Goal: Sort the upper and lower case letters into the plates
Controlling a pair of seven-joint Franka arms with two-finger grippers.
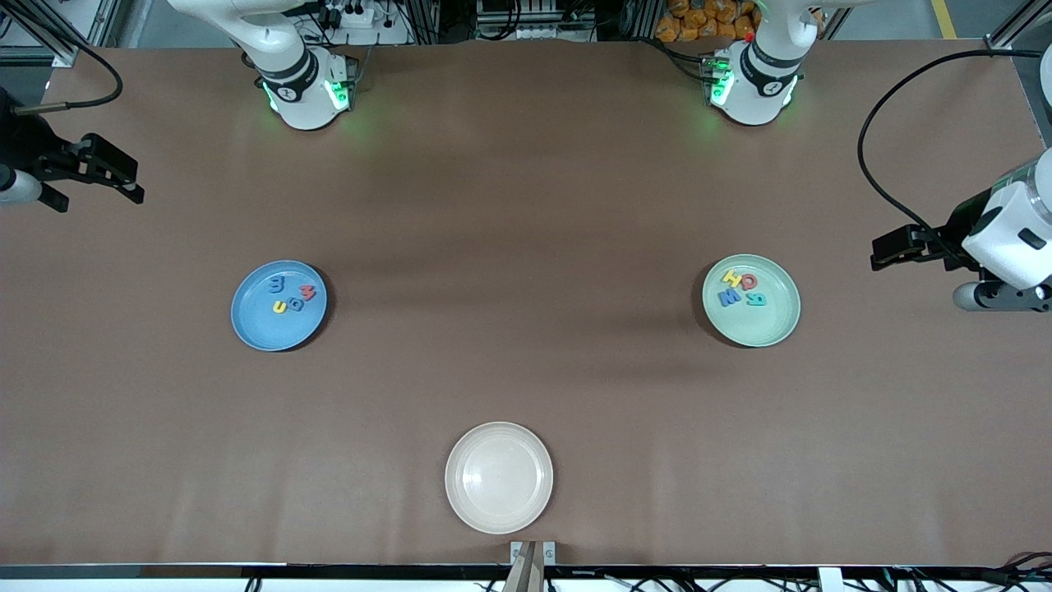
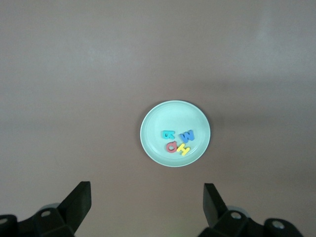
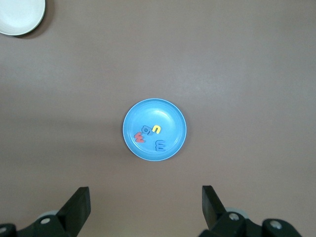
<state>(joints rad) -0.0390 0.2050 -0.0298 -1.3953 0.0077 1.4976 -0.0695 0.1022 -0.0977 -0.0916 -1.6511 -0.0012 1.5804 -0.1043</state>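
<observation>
From the front, four letters (image 1: pixel 292 296) lie in the blue plate (image 1: pixel 255 325) toward the right arm's end and four more letters (image 1: pixel 741 289) in the mint plate (image 1: pixel 772 329) toward the left arm's, a cream plate (image 1: pixel 499 478) nearer the camera between them — the sorting looks done, the right arm waiting, the left still moving. The left wrist view shows the left gripper (image 2: pixel 146 202) wide open and empty, high over the mint plate. The right wrist view shows the right gripper (image 3: pixel 145 205) likewise over the blue plate — the letters look light, soft and thin, best pinched across a stroke's edges.
</observation>
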